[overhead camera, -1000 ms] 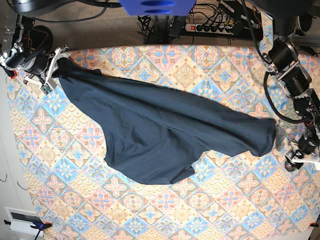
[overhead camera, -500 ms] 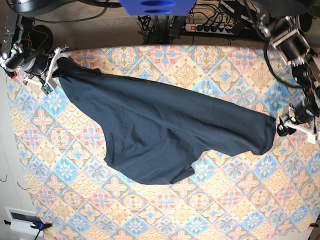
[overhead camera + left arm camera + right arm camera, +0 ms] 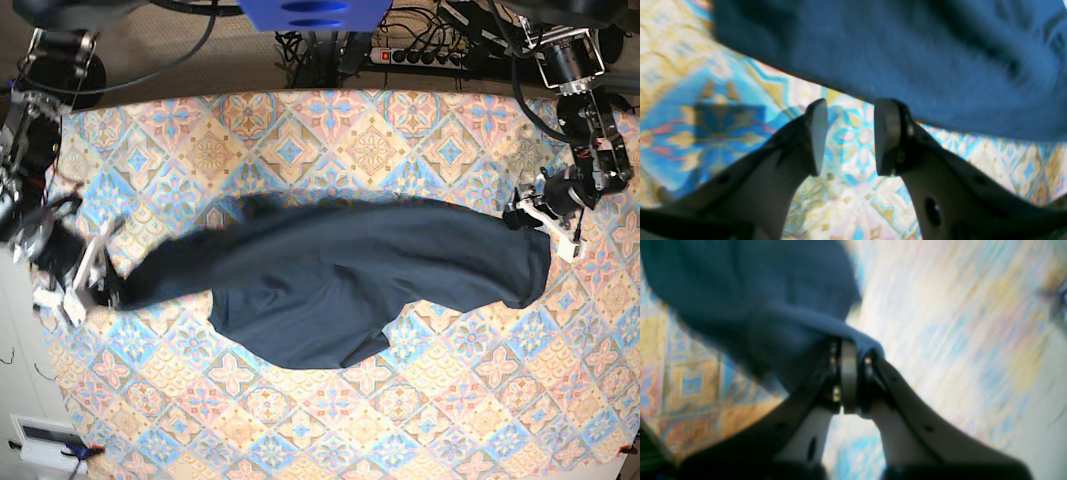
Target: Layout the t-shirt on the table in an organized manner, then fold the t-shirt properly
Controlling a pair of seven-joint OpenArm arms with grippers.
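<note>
The dark navy t-shirt [image 3: 340, 285] lies crumpled in a long band across the patterned table [image 3: 420, 420]. My right gripper [image 3: 97, 287], at the left of the base view, is shut on the shirt's left end; the right wrist view shows the jaws [image 3: 849, 351] pinching a fold of navy cloth [image 3: 773, 300]. My left gripper [image 3: 518, 214], at the right of the base view, is open and empty beside the shirt's upper right edge. In the left wrist view its fingers [image 3: 817, 133] stand apart just short of the shirt's hem [image 3: 907, 60], over the table [image 3: 723, 113].
A power strip and cables [image 3: 420, 52] lie beyond the far edge of the table. A blue part [image 3: 310, 12] hangs at the top centre. A white device [image 3: 45, 440] sits off the near left corner. The right gripper is close to the table's left edge.
My right gripper has pulled the shirt's left end from the far left corner down toward the near left. My left gripper has moved up to the shirt's upper right edge.
</note>
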